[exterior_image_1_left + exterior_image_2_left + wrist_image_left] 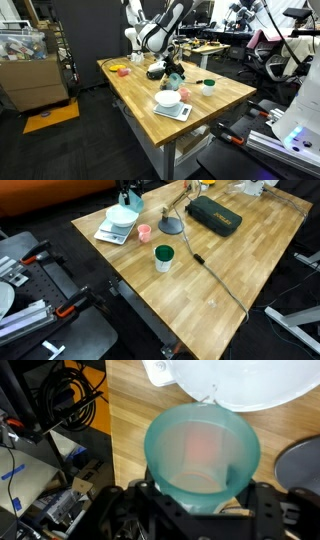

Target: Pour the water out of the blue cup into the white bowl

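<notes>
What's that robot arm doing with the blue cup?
The robot's gripper is squeezing the blue cup between its fingers and holding it right beside the white bowl. The bowl sits on a small scale on the wooden table. The cup's rim is close to the bowl's edge, but I can't see any water flowing.

Your arm (160, 30) rises from its base at the back, folds high at the elbow and reaches forward and down, so the wrist sits low with the gripper (174, 70) at the end of it. In the wrist view your gripper (200, 510) comes in from the bottom edge. Its two dark fingers (140, 510) stand wide apart, one each side of the blue cup (200, 455), clamped on it. In an exterior view only the gripper (129, 192) shows, right at the top edge.
</notes>
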`<act>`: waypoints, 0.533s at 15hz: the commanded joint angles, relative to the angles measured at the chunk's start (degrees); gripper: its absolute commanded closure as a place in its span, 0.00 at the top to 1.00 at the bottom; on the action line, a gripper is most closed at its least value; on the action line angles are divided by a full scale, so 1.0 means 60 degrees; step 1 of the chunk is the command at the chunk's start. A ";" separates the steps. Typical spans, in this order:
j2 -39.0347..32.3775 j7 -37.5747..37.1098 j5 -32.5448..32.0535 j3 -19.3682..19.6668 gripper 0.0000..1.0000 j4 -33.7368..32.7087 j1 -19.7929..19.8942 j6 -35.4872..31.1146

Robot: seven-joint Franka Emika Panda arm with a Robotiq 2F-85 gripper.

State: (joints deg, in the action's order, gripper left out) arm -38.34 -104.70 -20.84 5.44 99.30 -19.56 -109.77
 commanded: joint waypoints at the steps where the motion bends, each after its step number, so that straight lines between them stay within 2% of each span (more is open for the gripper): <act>1: -0.0121 -0.0221 -0.0267 -0.0045 0.48 -0.0264 0.0032 0.0349; 8: -0.0245 -0.0337 -0.0513 -0.0028 0.48 -0.0441 -0.0002 0.0548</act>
State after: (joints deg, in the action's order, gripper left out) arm -38.57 -105.50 -22.48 5.45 98.85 -19.56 -109.04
